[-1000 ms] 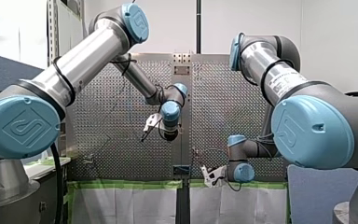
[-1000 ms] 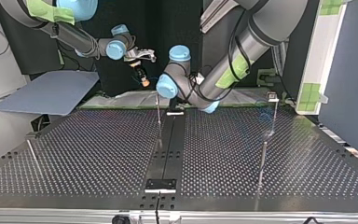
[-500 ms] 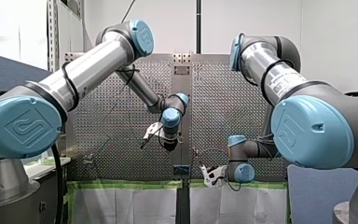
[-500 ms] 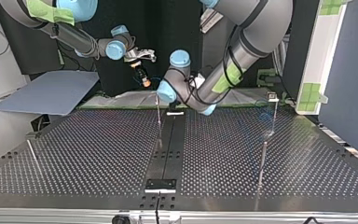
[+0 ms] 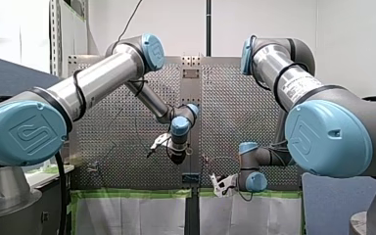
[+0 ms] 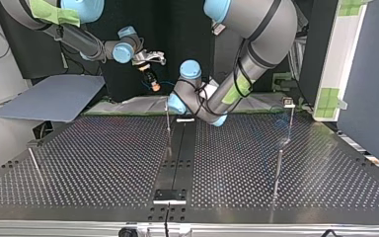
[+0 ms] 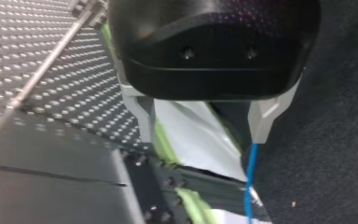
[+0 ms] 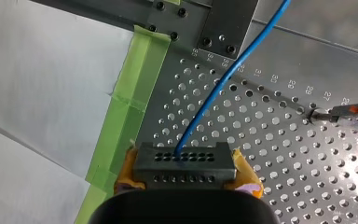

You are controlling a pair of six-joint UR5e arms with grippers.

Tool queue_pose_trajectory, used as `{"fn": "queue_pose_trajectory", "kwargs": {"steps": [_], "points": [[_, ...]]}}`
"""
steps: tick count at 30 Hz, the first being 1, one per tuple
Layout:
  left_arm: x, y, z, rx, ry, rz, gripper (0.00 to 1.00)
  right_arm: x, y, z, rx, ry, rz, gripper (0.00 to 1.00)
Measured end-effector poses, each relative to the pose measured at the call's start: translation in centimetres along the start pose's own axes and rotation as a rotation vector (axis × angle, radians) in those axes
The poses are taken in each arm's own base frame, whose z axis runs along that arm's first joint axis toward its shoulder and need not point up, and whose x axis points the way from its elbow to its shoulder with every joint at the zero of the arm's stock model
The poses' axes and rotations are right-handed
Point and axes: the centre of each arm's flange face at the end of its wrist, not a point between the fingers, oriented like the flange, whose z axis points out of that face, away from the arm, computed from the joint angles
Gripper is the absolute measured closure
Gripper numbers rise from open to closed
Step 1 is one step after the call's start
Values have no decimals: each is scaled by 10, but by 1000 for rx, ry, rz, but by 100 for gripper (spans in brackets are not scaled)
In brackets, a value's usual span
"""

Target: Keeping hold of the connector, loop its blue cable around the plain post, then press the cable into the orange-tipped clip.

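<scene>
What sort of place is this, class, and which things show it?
Most likely a robotics lab test bench: my left arm and my right arm flank a perforated metal table, and a blue cable runs from a connector.

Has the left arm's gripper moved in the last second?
Yes. In the front view my left gripper has sunk toward the green tape.

My right arm's claw (image 6: 153, 88) hangs tip-down beyond the far edge of the perforated desk (image 6: 103, 163), with orange showing at its tip. What it grips is a black connector. A thin post (image 6: 168, 123) stands just beside and below the claw. My left arm (image 6: 237, 74) bends down on that post's other side. Another post (image 6: 278, 170) stands well apart from the claw.
</scene>
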Motion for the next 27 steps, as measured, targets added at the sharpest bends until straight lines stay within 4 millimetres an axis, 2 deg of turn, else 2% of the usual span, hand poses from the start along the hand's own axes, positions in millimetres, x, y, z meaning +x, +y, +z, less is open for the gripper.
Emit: {"fn": "queue_pose_trajectory", "kwargs": {"steps": [5, 17, 21, 27], "points": [[-1, 2, 6, 13, 39, 7, 2, 0, -1, 0, 2, 0, 0, 100], [-11, 18, 4, 57, 106, -3, 2, 0, -3, 1, 6, -3, -3, 100], [-16, 20, 1, 88, 123, -12, 2, 0, -3, 1, 7, -3, -3, 100], [-13, 15, 5, 116, 170, -1, 2, 1, -5, 2, 11, -7, -6, 100]]}}
